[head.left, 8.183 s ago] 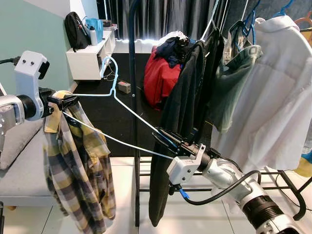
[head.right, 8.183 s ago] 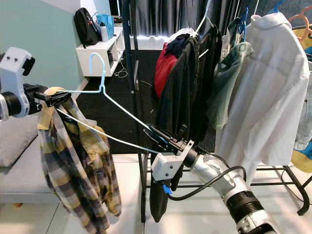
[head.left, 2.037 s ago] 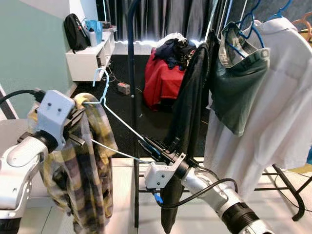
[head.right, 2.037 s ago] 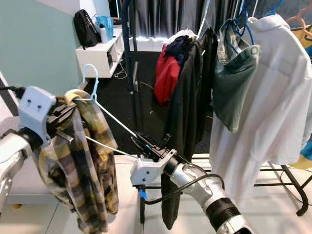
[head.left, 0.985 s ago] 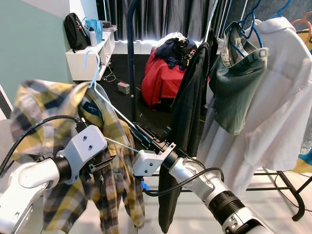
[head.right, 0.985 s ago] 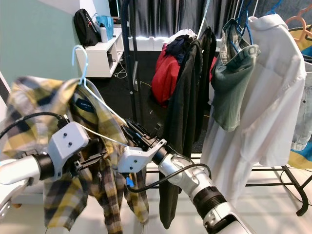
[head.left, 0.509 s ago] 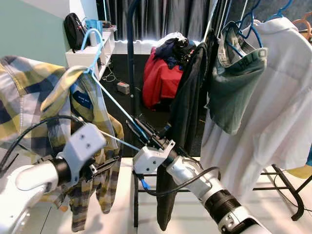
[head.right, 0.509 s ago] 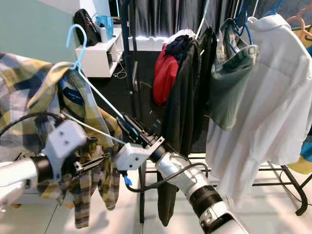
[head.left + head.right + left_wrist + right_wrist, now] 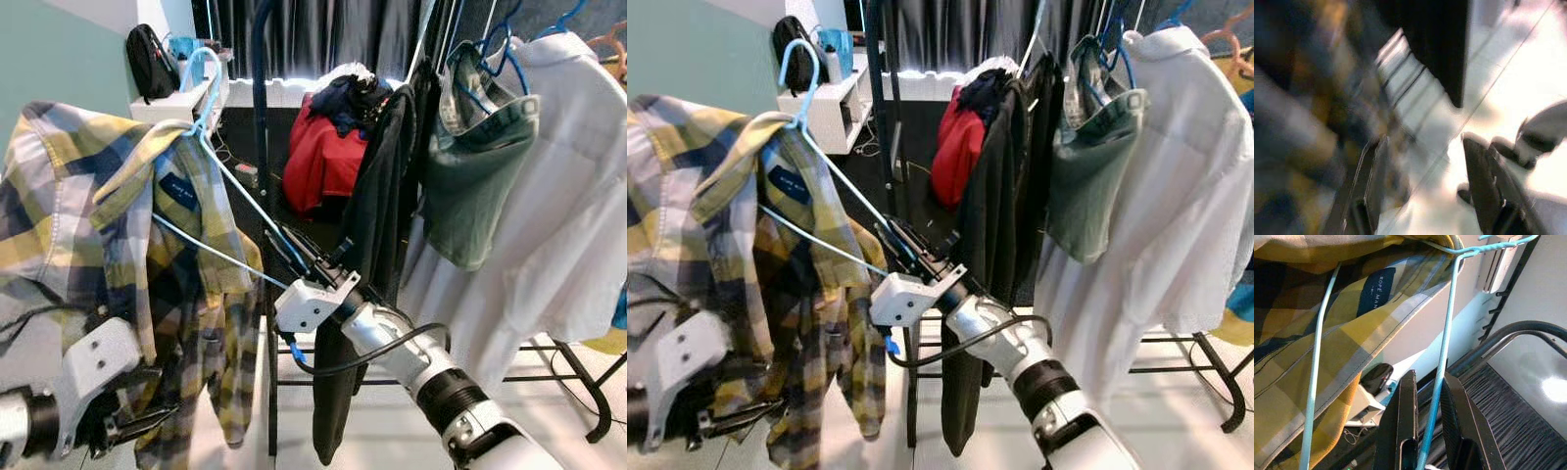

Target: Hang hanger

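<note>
From the head cameras, the right end effector [image 9: 290, 257] pinches one arm of the light-blue wire hanger [image 9: 227, 174], which carries the plaid shirt [image 9: 118, 255] tilted, its hook [image 9: 201, 78] short of the black rack pole [image 9: 259, 147]. The left end effector [image 9: 132, 423] sits low under the shirt. Its wrist view, blurred, shows spread, empty fingers [image 9: 1369, 188]. The right wrist view shows wire [image 9: 1442, 352] between thin fingers [image 9: 1405, 416]; held off-centre, it could pivot and shed the shirt.

white shirt [image 9: 573, 196], black coat [image 9: 377, 206] on rack; red bag [image 9: 318, 162] behind.
</note>
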`<state>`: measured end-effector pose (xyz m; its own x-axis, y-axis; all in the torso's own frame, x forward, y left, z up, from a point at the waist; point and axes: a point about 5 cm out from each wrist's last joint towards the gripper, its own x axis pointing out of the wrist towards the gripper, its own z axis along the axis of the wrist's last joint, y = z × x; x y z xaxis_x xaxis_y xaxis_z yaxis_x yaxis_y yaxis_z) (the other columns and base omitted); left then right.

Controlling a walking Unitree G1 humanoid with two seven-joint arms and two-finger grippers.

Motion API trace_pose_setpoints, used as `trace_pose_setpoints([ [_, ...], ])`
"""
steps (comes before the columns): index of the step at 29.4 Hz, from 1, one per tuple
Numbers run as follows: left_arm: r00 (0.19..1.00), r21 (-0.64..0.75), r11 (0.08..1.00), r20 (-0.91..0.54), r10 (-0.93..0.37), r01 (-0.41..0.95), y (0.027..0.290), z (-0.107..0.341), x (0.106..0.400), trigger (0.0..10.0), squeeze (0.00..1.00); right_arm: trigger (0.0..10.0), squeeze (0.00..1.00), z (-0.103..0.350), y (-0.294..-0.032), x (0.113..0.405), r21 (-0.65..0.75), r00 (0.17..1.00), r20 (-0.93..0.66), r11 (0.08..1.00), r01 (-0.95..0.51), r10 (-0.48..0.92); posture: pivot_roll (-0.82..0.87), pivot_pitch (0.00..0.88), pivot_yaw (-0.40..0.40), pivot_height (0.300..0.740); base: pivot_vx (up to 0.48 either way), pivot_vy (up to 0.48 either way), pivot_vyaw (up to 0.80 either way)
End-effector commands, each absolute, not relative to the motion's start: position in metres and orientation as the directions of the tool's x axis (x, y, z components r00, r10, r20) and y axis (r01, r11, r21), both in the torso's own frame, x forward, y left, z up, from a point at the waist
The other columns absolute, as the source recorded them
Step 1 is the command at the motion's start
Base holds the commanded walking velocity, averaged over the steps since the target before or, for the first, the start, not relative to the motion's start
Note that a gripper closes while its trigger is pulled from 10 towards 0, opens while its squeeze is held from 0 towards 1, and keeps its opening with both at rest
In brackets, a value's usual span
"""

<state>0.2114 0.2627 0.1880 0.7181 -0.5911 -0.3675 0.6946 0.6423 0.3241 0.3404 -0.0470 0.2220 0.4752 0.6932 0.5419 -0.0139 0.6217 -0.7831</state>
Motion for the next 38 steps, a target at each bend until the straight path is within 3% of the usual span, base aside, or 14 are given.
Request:
trace_pose_setpoints([
  [1,0.743,0.332,0.665,-0.35,-0.571,0.668,0.27,0.188,0.21,10.0,0.0,10.0,0.0,0.237,-0.049,0.34,-0.73,0.439,0.618,0.684,0.013,0.652,0.1,0.108,-0.018,0.74,0.0,0.0,0.0],
  [2,0.816,0.355,0.736,-0.286,-0.502,0.577,0.286,0.194,0.214,10.0,0.0,10.0,0.0,0.237,-0.051,0.34,-0.732,0.439,0.616,0.681,0.014,0.654,0.1,0.11,-0.02,0.74,0.0,0.0,0.0],
  [4,0.816,0.355,0.736,-0.286,-0.502,0.577,0.286,0.194,0.214,10.0,0.0,10.0,0.0,0.237,-0.051,0.34,-0.732,0.439,0.616,0.681,0.014,0.654,0.1,0.11,-0.02,0.74,0.0,0.0,0.0],
  [5,0.911,0.396,0.821,-0.178,-0.371,0.411,0.312,0.208,0.221,10.0,0.0,10.0,0.0,0.235,-0.053,0.339,-0.736,0.435,0.613,0.677,0.012,0.659,0.1,0.112,-0.028,0.74,0.0,0.0,0.0],
  [8,0.911,0.396,0.821,-0.178,-0.371,0.411,0.312,0.208,0.221,10.0,0.0,10.0,0.0,0.235,-0.053,0.339,-0.736,0.435,0.613,0.677,0.012,0.659,0.1,0.112,-0.028,0.74,0.0,0.0,0.0],
  [9,0.971,0.421,0.878,-0.03,-0.239,0.229,0.337,0.232,0.23,10.0,0.0,10.0,0.0,0.232,-0.054,0.337,-0.744,0.427,0.605,0.668,0.001,0.673,0.1,0.112,-0.028,0.74,0.0,0.0,0.0],
  [10,0.978,0.453,0.879,0.063,-0.197,0.148,0.348,0.254,0.241,10.0,0.0,10.0,0.0,0.226,-0.055,0.333,-0.758,0.412,0.585,0.652,-0.028,0.698,0.09,0.108,-0.036,0.74,0.0,0.0,0.0],
  [17,0.952,0.574,0.814,0.193,-0.239,0.088,0.351,0.304,0.264,10.0,0.0,10.0,0.0,0.208,-0.058,0.32,-0.79,0.366,0.524,0.599,-0.127,0.769,0.08,0.106,-0.029,0.74,0.0,0.0,0.0],
  [27,0.891,0.621,0.784,0.346,-0.293,0.017,0.352,0.354,0.264,10.0,0.0,10.0,0.0,0.193,-0.07,0.31,-0.809,0.358,0.48,0.562,-0.172,0.801,0.08,0.107,-0.02,0.74,0.0,0.0,0.0],
  [30,0.891,0.621,0.784,0.346,-0.293,0.017,0.352,0.354,0.264,10.0,0.0,10.0,0.0,0.193,-0.07,0.31,-0.809,0.358,0.48,0.562,-0.172,0.801,0.08,0.107,-0.02,0.74,0.0,0.0,0.0],
  [31,0.875,0.642,0.764,0.336,-0.35,0.059,0.35,0.365,0.26,10.0,0.13,10.0,0.0,0.19,-0.073,0.309,-0.815,0.361,0.47,0.553,-0.174,0.806,0.08,0.106,-0.021,0.74,0.0,0.0,0.0],
  [33,0.875,0.642,0.764,0.336,-0.35,0.059,0.35,0.365,0.26,10.0,0.13,10.0,0.0,0.19,-0.073,0.309,-0.815,0.361,0.47,0.553,-0.174,0.806,0.08,0.106,-0.021,0.74,0.0,0.0,0.0],
  [34,0.859,0.649,0.745,0.285,-0.426,0.154,0.346,0.369,0.257,10.0,0.12,10.0,0.0,0.189,-0.074,0.308,-0.82,0.361,0.461,0.544,-0.175,0.811,0.08,0.105,-0.026,0.74,0.0,0.0,0.0],
  [38,0.859,0.649,0.745,0.285,-0.426,0.154,0.346,0.369,0.257,10.0,0.12,10.0,0.0,0.189,-0.074,0.308,-0.82,0.361,0.461,0.544,-0.175,0.811,0.08,0.105,-0.026,0.74,0.0,0.0,0.0],
])
